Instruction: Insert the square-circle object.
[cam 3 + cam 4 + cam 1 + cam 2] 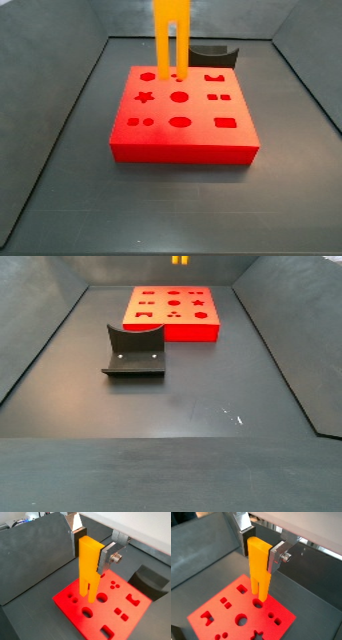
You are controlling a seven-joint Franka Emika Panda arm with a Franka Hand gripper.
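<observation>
I've got the square-circle object (89,564) clamped in my gripper (92,552), the silver finger plates (109,556) pinching its upper part from either side in both wrist views — jaws closed on it, no doubt there. The bar hangs upright, long axis straight up and down, its two thin prongs (259,592) pointing at the red block (181,115).

In a side view the prong tips hang well above the block's top face, over the back row of holes, near the block's far edge (173,76). In a wrist view the tips line up just beside a round hole (258,604), with a small square opening next to it (242,588).

So the relation that counts: the piece is directly under my gripper but not yet over its slot pair, axis vertical, so the move I judge is next is to carry it across to that pair, then a straight push down. The risk is a prong catching on a hole's rim if I'm slightly off.

The dark grey curved holder (134,352) stands close beside the block, nearer the middle of the worktop, out of my way
</observation>
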